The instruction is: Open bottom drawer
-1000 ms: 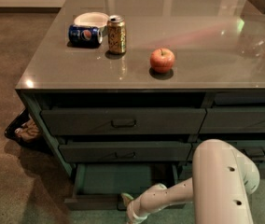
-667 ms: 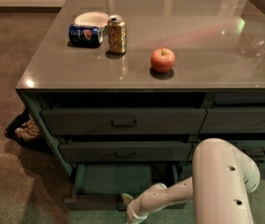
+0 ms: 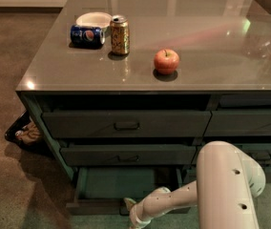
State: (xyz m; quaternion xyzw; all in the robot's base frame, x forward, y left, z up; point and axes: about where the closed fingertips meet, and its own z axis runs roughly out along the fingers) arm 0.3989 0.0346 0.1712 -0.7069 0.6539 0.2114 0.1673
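Note:
The bottom drawer [image 3: 111, 182] of the left stack stands pulled out, showing its flat teal-green inside, with its slim dark front [image 3: 92, 207] low near the frame's bottom edge. My white arm [image 3: 226, 185] reaches down from the right, and my gripper [image 3: 130, 210] sits at the drawer front's middle, where the pull is. The pull itself is hidden behind the gripper. Two taller drawers [image 3: 126, 124] above it are closed.
On the grey counter [image 3: 212, 66] stand a red apple [image 3: 166, 61], a gold can [image 3: 119, 35], a lying blue Pepsi can [image 3: 87, 35] and a white bowl [image 3: 93, 19]. A dark bag [image 3: 23, 132] lies on the floor left of the cabinet. The right-hand drawer stack [image 3: 250, 123] is closed.

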